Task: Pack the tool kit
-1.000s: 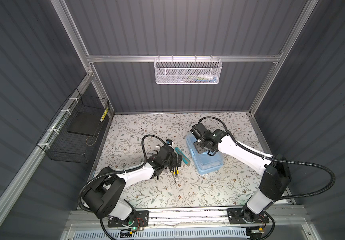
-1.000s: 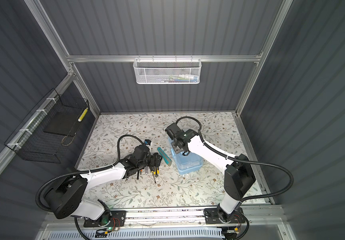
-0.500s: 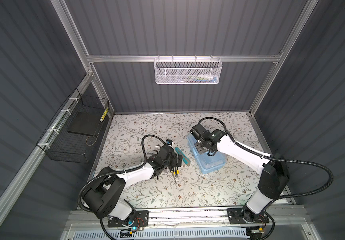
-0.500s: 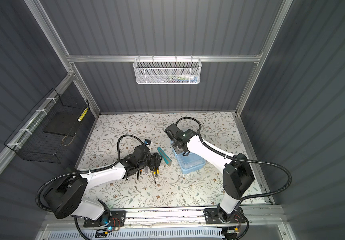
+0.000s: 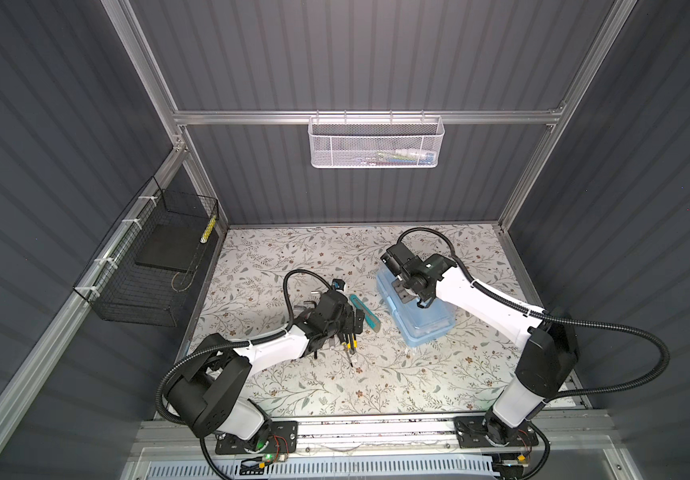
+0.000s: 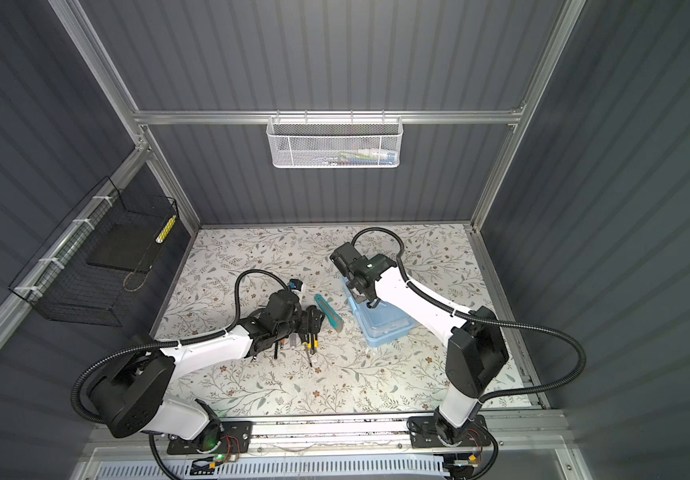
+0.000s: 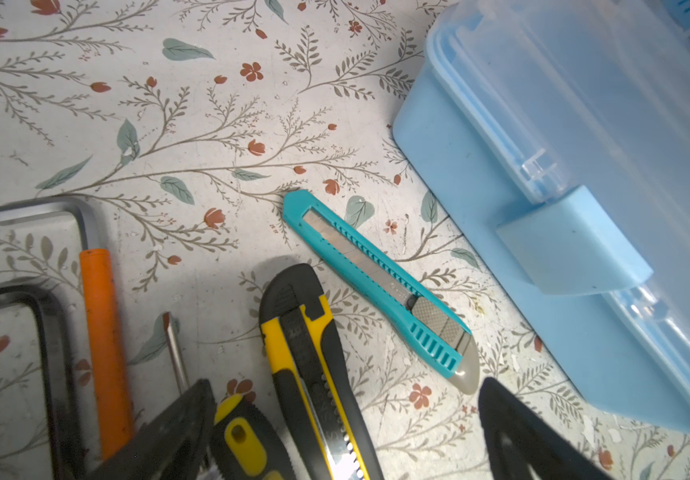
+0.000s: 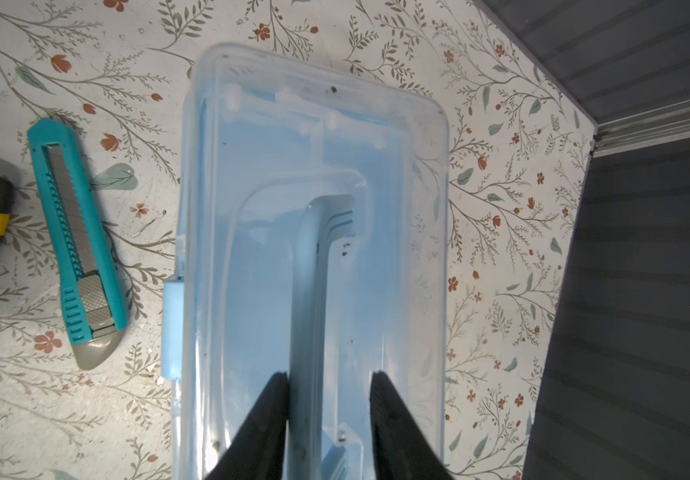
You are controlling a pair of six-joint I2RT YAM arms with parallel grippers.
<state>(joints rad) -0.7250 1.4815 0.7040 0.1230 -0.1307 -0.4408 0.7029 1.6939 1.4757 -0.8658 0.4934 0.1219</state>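
No writing is readable. Your right claw (image 8: 328, 384) straddles the handle (image 8: 308, 266) of the tool kit (image 8: 401, 257) on the table's right half, one finger touching. Your left claw (image 7: 347, 407) gapes wide, empty, above the knives (image 7: 314, 357).

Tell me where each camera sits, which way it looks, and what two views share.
Top views: high overhead, looking down at both arms, the tool kit and the floral table.
Left wrist: on the left arm, looking down at the teal knife; left end effector fingertips show.
Right wrist: above the kit; right end effector straddles its handle.
Both wrist views share knife and kit.
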